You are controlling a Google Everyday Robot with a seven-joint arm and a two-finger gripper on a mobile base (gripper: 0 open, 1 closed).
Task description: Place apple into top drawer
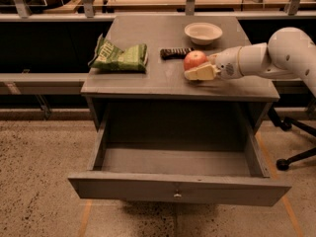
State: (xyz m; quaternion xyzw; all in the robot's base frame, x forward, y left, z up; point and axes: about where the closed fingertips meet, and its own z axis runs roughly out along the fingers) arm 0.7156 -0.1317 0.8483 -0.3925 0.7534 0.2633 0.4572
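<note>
The red apple (195, 58) with a yellowish patch sits on the grey cabinet top (148, 78), near its front right. My gripper (194, 67) reaches in from the right on a white arm and sits right against the apple's near side, at tabletop height. The top drawer (148, 185) is pulled wide open below the cabinet top. Its inside is bare, and a small metal knob (177, 195) sits on its front panel.
A white bowl (203, 32) stands behind the apple. A dark snack bar (176, 53) lies left of the apple, and a green chip bag (120, 57) lies at the top's left. An office chair base (296, 152) stands on the floor at the right.
</note>
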